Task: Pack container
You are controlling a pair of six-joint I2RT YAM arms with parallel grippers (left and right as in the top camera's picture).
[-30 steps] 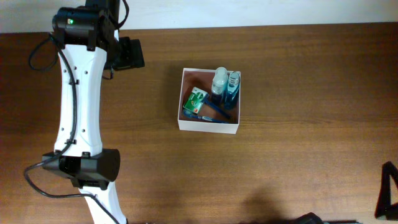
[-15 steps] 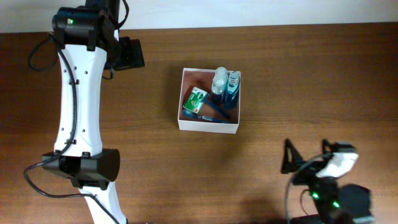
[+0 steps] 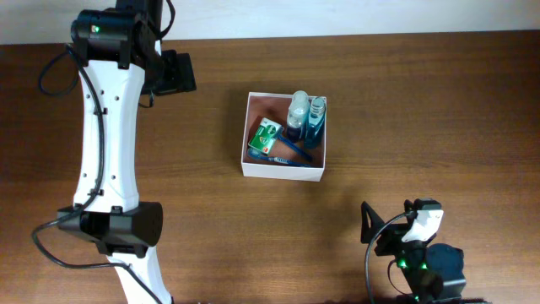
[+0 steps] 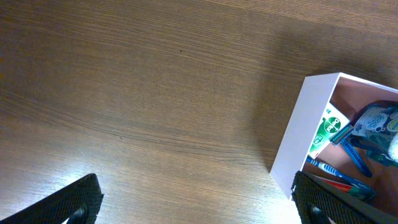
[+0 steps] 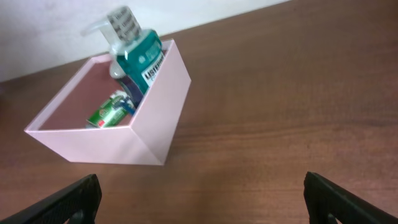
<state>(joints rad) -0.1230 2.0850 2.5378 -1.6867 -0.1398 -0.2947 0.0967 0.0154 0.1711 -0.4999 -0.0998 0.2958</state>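
Observation:
The container [image 3: 283, 171], a square white box with a pinkish inside, sits mid-table. It holds a green box [image 3: 265, 138], a clear bottle [image 3: 298, 108], a teal mouthwash bottle [image 3: 315, 118] and a blue toothbrush [image 3: 291, 152]. My left gripper [image 3: 180, 73] is open and empty, far to the left of the container; its wrist view [image 4: 199, 211] shows the container's wall [image 4: 301, 134] at right. My right gripper [image 3: 395, 224] is open and empty, low at the front right. Its wrist view [image 5: 208, 202] shows the container [image 5: 112, 146] and the mouthwash bottle [image 5: 140, 56] ahead to the left.
The brown wooden table [image 3: 422, 101] surrounds the container. The white left arm [image 3: 105, 152] stretches along the left side from front to back. A pale wall strip [image 3: 337, 17] runs behind the table's far edge.
The right arm has come into the overhead view at the front right and shifted left and a little down. The left arm and the container have not moved.

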